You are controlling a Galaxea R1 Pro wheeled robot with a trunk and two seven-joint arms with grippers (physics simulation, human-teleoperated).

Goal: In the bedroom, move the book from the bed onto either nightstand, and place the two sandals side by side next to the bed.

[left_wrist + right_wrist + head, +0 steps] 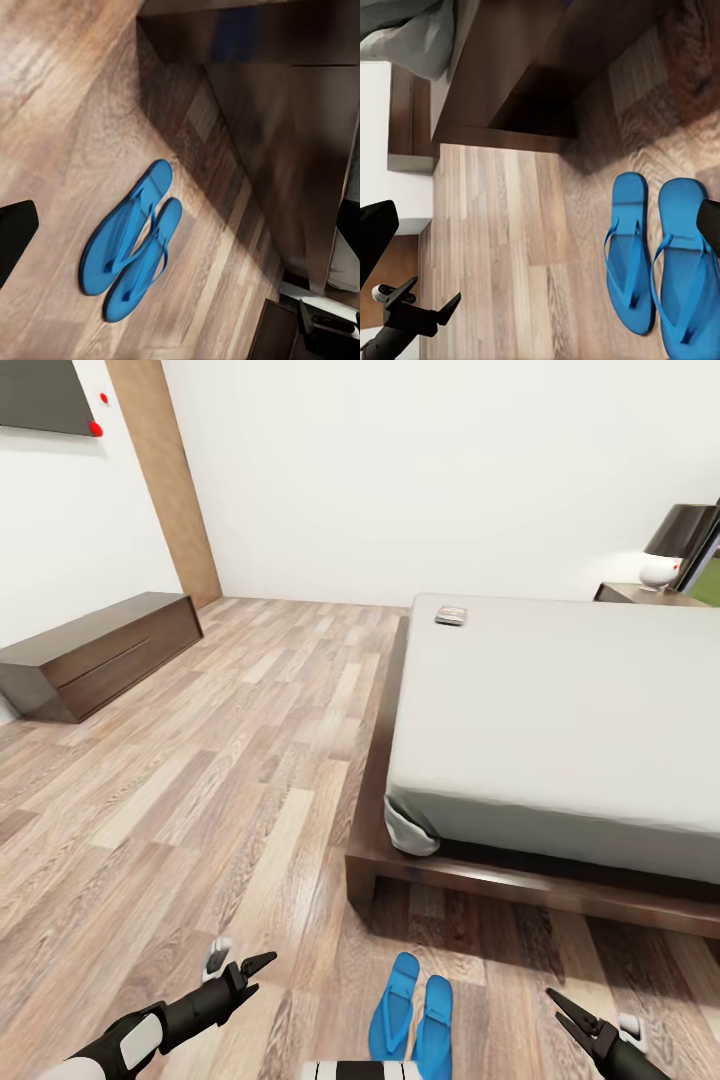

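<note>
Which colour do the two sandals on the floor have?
The two sandals are bright blue, straps included; the right wrist view shows it best.

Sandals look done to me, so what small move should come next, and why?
Probably drive forward along the bed's left side toward the small thin book. The two bright blue flip-flops already lie side by side on the wood floor by the dark-framed bed, while the book lies at the grey mattress's far corner, beyond the open, empty left hand and right hand.

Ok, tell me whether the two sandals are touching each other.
No. In the left wrist view the two sandals look pressed together along their inner edges, while the right wrist view shows a thin strip of floor between them.
</note>
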